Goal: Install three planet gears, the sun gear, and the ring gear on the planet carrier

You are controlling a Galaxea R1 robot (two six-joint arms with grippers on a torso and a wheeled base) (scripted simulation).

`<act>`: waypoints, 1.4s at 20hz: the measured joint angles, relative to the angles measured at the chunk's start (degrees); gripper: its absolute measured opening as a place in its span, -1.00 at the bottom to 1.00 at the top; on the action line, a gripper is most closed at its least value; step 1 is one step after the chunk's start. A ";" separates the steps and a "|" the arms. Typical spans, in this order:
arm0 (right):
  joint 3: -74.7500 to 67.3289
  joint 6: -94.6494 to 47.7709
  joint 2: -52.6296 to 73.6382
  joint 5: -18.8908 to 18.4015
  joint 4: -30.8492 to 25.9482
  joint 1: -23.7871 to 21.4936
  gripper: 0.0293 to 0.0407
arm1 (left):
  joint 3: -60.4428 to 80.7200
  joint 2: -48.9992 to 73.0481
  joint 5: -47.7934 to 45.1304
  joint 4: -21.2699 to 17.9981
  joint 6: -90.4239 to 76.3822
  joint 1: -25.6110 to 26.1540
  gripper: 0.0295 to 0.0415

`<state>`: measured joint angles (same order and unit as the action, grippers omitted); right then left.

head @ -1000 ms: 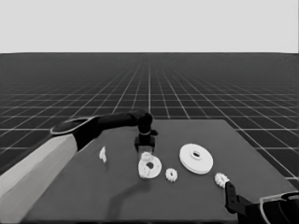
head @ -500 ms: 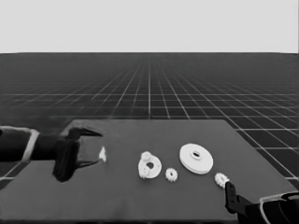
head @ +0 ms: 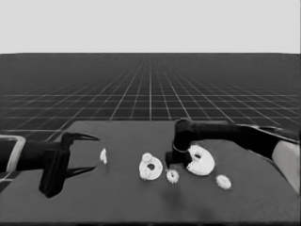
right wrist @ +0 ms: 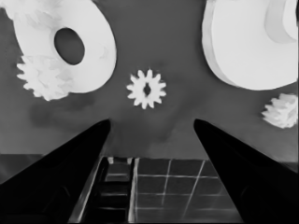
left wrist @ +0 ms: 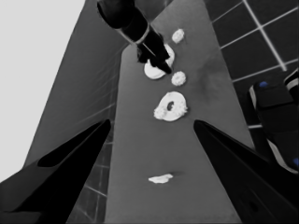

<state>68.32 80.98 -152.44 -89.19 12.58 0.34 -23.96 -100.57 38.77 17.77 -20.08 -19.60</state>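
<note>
Near, right of centre: loose gears (head: 172,176) and (head: 223,181). Centre: smaller round part (head: 150,167), gears on it. Above: right tool (head: 168,163), released, beside larger round part (head: 201,160). Left edge: left tool (head: 94,151), released, parked near thin piece (head: 103,156) on worktop (head: 117,202).

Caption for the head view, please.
Right claw over a loose gear between the smaller round part and larger round part; left arm parked.

The right tool (head: 167,163) has reached in (fingers apart) above a loose gear (head: 172,176).
</note>
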 joint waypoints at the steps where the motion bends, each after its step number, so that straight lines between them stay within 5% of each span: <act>1: 1.83 0.32 -0.76 0.36 -0.49 0.02 0.62 | 0.01 0.01 0.00 0.00 -0.01 0.00 0.49; 4: 4.02 0.57 -1.63 0.75 -1.06 0.06 0.61 | 0.02 0.02 -0.01 0.00 -0.02 0.00 0.49; 6: 8.42 -1.96 -2.80 2.81 6.92 8.28 0.61 | 0.02 0.02 -0.01 0.00 -0.02 -0.01 0.49; 8: 10.96 -3.32 -3.52 4.03 9.33 11.07 0.61 | 0.02 0.02 -0.01 0.00 -0.02 -0.01 0.49; 14: 12.38 -4.05 -3.94 4.75 10.46 12.26 0.61 | 0.02 0.02 -0.01 0.00 -0.02 -0.01 0.49; 16: 12.42 -4.07 -3.95 4.77 10.50 12.29 -0.64 | 0.02 0.02 -0.01 0.00 -0.02 -0.01 0.49; 24: 12.43 -4.08 -3.96 4.78 10.52 12.27 -0.66 | 0.02 0.02 -0.01 0.00 -0.02 -0.01 0.49; 28: 4.91 0.39 -1.90 1.03 0.44 1.66 -0.67 | 0.02 0.02 -0.01 0.00 -0.02 -0.01 0.49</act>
<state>73.23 81.37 -154.34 -88.16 13.02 2.00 -23.94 -100.55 38.76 17.77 -20.10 -19.61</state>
